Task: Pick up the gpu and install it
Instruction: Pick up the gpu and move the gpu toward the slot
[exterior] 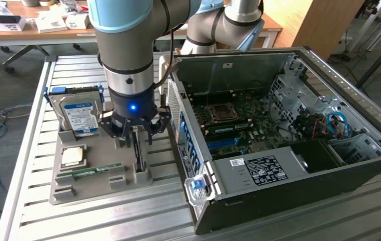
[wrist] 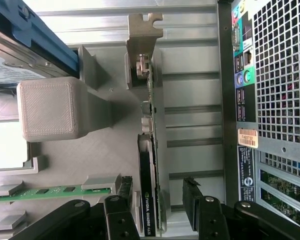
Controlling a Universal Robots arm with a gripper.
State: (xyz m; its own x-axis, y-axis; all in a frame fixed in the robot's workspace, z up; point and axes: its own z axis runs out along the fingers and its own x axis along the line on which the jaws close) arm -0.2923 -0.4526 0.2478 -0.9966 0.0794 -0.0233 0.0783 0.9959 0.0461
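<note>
The gpu (exterior: 138, 154) stands on edge in a slot of the grey holder tray (exterior: 90, 193), left of the open computer case (exterior: 258, 173) in the exterior view. My gripper (exterior: 136, 134) hangs straight over it, open, with one dark finger on each side of the card. The wrist view looks down on the gpu (wrist: 149, 165) edge-on, with its pale metal bracket (wrist: 142, 45) at the far end. There my gripper (wrist: 157, 207) straddles the card, and the fingers (wrist: 194, 200) stand apart from its faces with gaps showing.
A hard drive (exterior: 80, 115) with a blue-white label stands upright in the tray beside the gripper. A narrow green RAM stick (exterior: 95, 170) and a CPU (exterior: 73, 156) lie in the tray. The case's motherboard (exterior: 234, 125) is exposed. The case's rear panel (wrist: 270, 100) is close by.
</note>
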